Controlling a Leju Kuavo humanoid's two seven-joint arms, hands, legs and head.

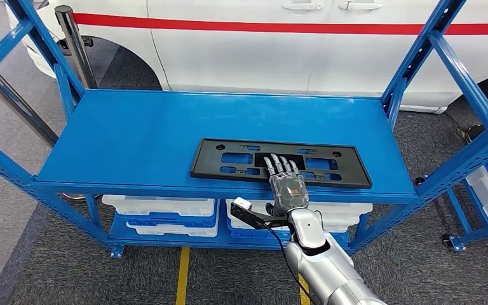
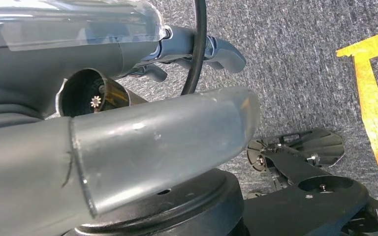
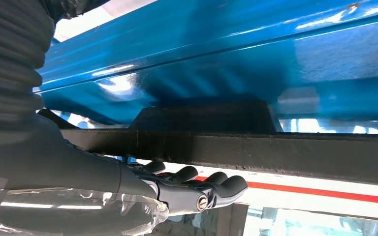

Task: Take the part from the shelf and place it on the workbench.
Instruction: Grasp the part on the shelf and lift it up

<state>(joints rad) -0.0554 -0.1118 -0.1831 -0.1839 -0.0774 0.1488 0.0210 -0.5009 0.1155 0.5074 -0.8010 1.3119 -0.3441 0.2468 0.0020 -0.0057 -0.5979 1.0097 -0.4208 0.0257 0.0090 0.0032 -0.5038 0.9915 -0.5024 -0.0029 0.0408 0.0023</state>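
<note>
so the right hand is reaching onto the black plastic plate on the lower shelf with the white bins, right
Not quite: the flat black plastic plate lies on the upper blue metal shelf, as the head view shows. The right hand does reach onto it; the white plastic bins sit below.

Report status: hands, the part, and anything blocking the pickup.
Right hand laid on the black part, fingers extended, grip unconfirmed. Left hand hangs over the floor, state unclear. Part flat on the blue shelf. No obstructions around it.

no readable text, labels or numbers anywhere
</note>
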